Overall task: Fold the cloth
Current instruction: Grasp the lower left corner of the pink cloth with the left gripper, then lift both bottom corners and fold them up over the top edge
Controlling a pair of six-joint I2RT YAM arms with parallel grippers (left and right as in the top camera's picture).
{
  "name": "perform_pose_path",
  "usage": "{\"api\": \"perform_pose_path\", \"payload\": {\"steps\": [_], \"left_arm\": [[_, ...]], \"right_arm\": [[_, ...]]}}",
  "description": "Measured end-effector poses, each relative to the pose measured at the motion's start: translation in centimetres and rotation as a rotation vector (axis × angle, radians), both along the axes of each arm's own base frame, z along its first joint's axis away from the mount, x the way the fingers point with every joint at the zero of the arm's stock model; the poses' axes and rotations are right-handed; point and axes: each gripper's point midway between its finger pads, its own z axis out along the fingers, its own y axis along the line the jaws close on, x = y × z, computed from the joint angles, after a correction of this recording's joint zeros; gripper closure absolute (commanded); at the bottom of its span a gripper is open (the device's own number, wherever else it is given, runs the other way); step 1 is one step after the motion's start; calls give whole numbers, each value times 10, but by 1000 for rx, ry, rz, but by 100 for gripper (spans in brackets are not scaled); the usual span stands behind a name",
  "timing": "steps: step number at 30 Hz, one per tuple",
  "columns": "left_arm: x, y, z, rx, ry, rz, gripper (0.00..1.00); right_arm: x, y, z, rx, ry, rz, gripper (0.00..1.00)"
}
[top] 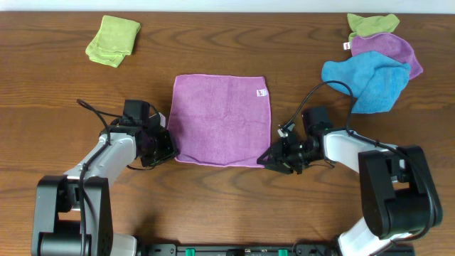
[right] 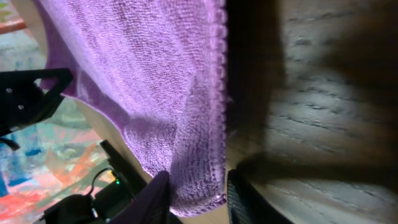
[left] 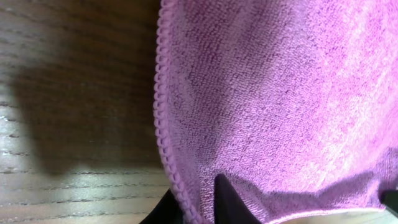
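The orchid-purple cloth lies spread flat in the middle of the table, with its white tag at the far right corner. My left gripper is at the near left corner. In the left wrist view the cloth has its hemmed edge pinched between the fingers. My right gripper is at the near right corner. In the right wrist view the cloth has its corner between the fingers, slightly raised with a crease running up from the grip.
A folded green cloth lies at the far left. At the far right are another green cloth, the rounded purple cloth and the bright blue cloth. The table's front edge is well behind both grippers.
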Motion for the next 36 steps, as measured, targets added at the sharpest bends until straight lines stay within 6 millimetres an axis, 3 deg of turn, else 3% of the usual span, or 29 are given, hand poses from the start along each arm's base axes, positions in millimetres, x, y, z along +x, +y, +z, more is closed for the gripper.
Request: {"api": "perform_pose_path", "payload": {"steps": [5, 13, 18, 25, 32, 36], "left_arm": [[-1, -2, 1, -12, 4, -2, 94], [-2, -3, 5, -22, 29, 14, 94], [15, -4, 22, -24, -5, 13, 94], [50, -4, 47, -21, -140, 19, 94], [96, -4, 66, -30, -333, 62, 94], [110, -4, 60, -35, -358, 76, 94]], "right_arm": [[-4, -3, -6, -23, 12, 3, 98], [-5, -2, -6, -11, 20, 5, 98], [-3, 0, 1, -2, 42, 6, 98], [56, 5, 38, -16, -128, -1, 99], [101, -7, 50, -143, -268, -44, 98], [132, -8, 56, -161, -330, -65, 99]]}}
